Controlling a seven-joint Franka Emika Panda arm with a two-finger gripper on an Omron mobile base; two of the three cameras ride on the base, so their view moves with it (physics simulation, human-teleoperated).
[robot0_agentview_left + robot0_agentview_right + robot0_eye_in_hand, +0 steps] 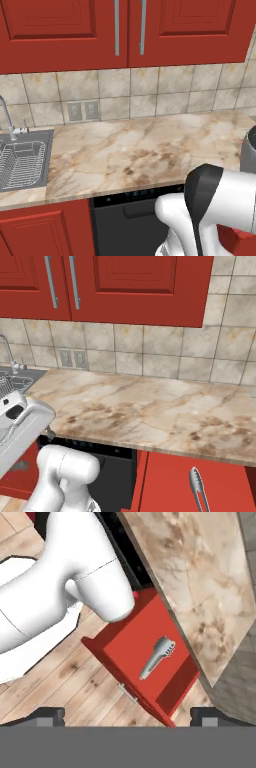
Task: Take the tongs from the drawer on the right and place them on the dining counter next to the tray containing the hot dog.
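The red drawer (131, 643) stands pulled out from under the marble kitchen counter (200, 577), its silver bar handle (127, 693) on the front facing the floor. The silver-grey tongs (156, 657) lie flat inside it, scalloped tips pointing toward the counter. In the right base view the tongs (198, 488) show in the open drawer (170, 486) at the bottom right. My gripper (127, 714) hovers well above the drawer, open, its dark fingertips (50, 714) far apart with nothing between them. The dining counter and the tray are out of view.
A sink with a wire rack (20, 162) and faucet (7, 120) sits at the left. A black dishwasher (135, 220) is under the counter beside the drawer. Red wall cabinets (65, 30) hang above.
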